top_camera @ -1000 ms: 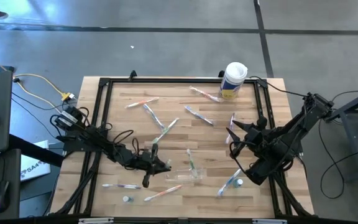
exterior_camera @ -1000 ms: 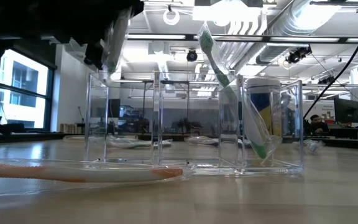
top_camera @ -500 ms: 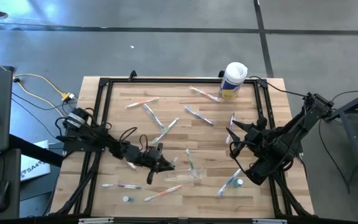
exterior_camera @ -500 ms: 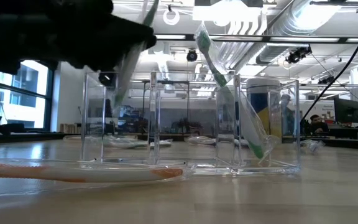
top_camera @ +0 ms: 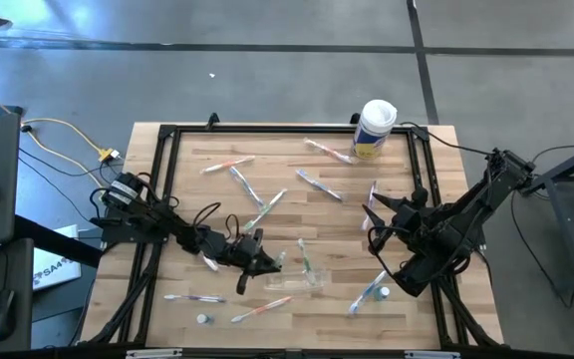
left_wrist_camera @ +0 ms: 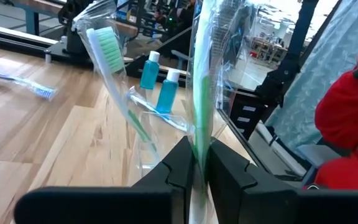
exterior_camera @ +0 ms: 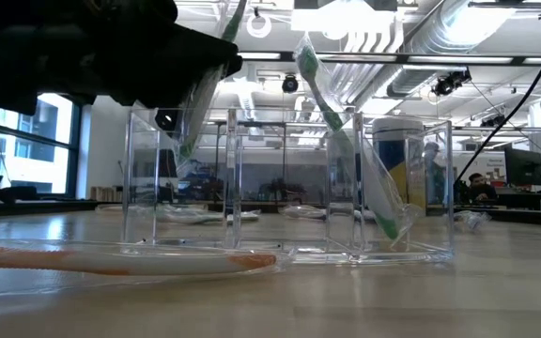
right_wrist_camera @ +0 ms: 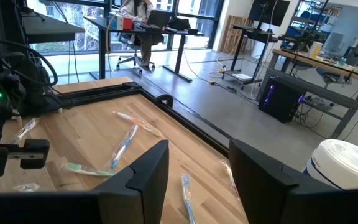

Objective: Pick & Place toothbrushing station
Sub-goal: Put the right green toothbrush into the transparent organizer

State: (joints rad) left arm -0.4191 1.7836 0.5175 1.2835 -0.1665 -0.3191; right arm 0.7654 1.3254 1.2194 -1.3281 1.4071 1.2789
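The toothbrushing station is a clear acrylic organizer with several compartments, standing on its base near the table's front middle. One wrapped green toothbrush leans in its right compartment and also shows in the left wrist view. My left gripper is just left of the organizer and above it, shut on a second wrapped green toothbrush. That brush's lower end reaches into the left compartment. My right gripper is open and empty at the table's right. My left gripper pinches the wrapped green toothbrush's handle between its two fingers, through the clear wrapper. The brush stands nearly upright, a little tilted, lifted clear of the table. Its lower part hangs below the gripper inside the organizer's left compartment.
A white canister with a yellow label stands at the far right. Several loose wrapped toothbrushes lie about. An orange one lies in front of the organizer. Two blue tubes and a black frame show.
My left gripper has come down a little at the organizer, carrying the green toothbrush. The brush's lower end has come from over the organizer's left wall into the left compartment.
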